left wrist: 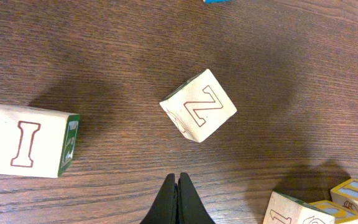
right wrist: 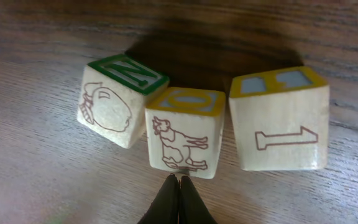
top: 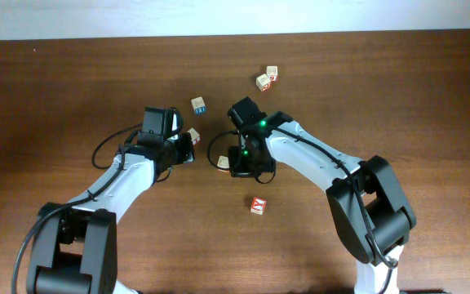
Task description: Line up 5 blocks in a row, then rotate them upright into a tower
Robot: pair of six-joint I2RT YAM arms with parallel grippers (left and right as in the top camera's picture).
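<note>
- Desk [top: 398,73]: dark smooth wood. The blocks [top: 198,104] lie scattered over its middle, and the X block [top: 258,205] sits alone nearest the robot.
- Left end effector [left wrist: 178,186]: clenched and empty, pointing at the skewed N block [left wrist: 199,106] but apart from it.
- Right end effector [right wrist: 179,186]: clenched and empty, just beside the animal block [right wrist: 185,134].
- Blocks: probably light, rigid and smooth-faced. Pinch two opposite flat sides, not corners, or one may twist out.

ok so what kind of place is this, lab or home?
Probably a robot test bench; no room shows. Left arm and right arm stand at a wooden table strewn with lettered blocks, like the X block.
</note>
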